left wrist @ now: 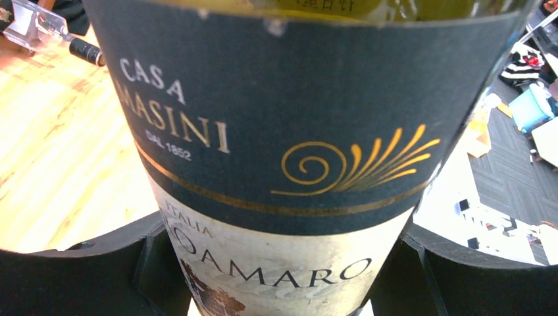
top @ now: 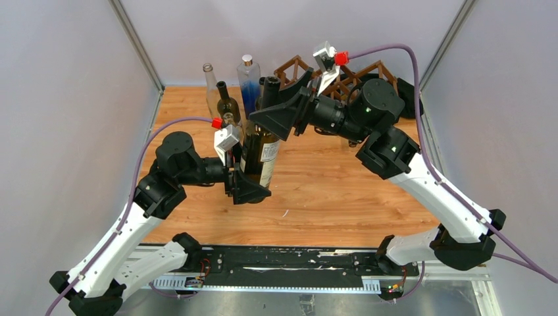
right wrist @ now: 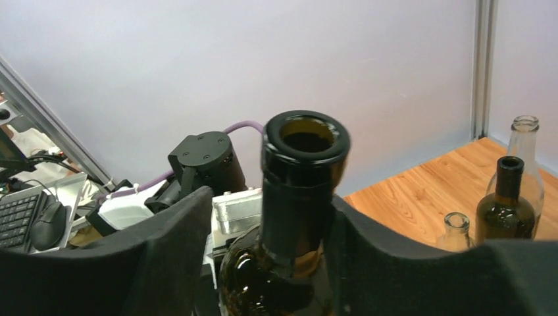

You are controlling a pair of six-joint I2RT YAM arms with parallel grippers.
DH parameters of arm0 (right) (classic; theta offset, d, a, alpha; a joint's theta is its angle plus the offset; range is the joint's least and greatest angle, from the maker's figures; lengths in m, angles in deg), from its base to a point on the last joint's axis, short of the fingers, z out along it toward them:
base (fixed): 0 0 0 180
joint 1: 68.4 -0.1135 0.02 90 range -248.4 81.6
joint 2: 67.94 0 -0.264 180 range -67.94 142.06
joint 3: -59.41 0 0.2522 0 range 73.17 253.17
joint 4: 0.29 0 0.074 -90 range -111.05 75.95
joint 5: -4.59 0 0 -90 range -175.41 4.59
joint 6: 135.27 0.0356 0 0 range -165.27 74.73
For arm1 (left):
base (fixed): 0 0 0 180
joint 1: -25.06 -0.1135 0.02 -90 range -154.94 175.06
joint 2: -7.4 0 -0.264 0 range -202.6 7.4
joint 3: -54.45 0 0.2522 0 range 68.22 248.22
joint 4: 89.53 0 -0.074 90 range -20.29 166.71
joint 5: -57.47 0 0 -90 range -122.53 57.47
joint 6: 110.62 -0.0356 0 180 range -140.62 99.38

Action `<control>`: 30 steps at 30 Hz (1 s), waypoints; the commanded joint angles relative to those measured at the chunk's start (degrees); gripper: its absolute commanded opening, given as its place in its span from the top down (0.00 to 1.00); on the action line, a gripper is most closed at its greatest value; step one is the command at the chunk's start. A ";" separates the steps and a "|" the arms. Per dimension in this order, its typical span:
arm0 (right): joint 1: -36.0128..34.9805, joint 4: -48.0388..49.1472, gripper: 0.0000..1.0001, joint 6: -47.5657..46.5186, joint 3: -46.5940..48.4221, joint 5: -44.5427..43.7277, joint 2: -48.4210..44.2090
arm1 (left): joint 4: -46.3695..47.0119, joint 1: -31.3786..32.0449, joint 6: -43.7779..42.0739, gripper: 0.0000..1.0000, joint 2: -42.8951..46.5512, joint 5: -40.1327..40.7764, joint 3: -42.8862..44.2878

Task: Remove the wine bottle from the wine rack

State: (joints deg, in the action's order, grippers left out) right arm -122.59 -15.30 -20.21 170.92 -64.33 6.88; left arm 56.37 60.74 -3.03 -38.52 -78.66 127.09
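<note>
Left gripper (top: 252, 179) is clamped on the lower body of the wine bottle (top: 262, 155). In the left wrist view its black fingers (left wrist: 85, 273) press in from both sides just under the dark label band. The bottle stands roughly upright over the wooden table (top: 329, 191), and whether its base touches the boards I cannot tell. Behind it, near the back wall, stand five more bottles: a tall clear bottle (top: 210, 82), a dark bottle (top: 228, 104) with a small clear bottle (top: 228, 120) just in front of it, a blue bottle (top: 249, 84), and a second dark one mostly hidden behind the held bottle's neck. Right gripper (top: 275, 99) reaches in from the right at the top of the held bottle, with its jaws apart around the neck. In the right wrist view a gap shows on one side of the neck, while the other pad (right wrist: 368, 243) sits against it or just beside it. Farther right, at the back of the table and partly hidden by the right arm, is the wine rack (top: 376, 71). The held bottle is out in front of it and does not touch it.
</note>
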 commanded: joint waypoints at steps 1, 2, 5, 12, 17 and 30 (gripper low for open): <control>1.26 3.19 0.41 1.62 1.69 0.92 0.74 | 4.38 -0.43 -0.68 1.00 1.20 -1.30 1.13; 1.40 3.19 0.46 1.72 1.61 1.02 0.82 | 4.10 -0.39 -1.02 1.00 1.25 -1.25 1.16; 1.84 2.19 0.77 1.77 2.24 1.09 1.14 | 3.04 -0.39 -2.06 1.00 1.23 -1.52 1.08; 4.33 -4.63 1.00 -0.71 5.32 0.55 1.99 | -10.37 -0.41 -11.86 0.13 -1.45 4.27 5.90; 5.73 -9.97 1.00 -9.24 4.07 -4.40 1.22 | -26.52 -2.97 -23.04 0.00 -6.65 9.39 15.71; 8.58 4.35 1.00 -20.03 -13.10 -12.88 4.92 | -42.06 -28.71 -28.24 0.00 -17.69 11.13 37.68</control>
State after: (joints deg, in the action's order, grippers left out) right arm -115.08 -25.36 -36.99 160.04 -74.01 10.47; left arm 19.26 34.88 -29.24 -54.80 -71.91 160.66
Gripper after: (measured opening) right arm 0.365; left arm 0.996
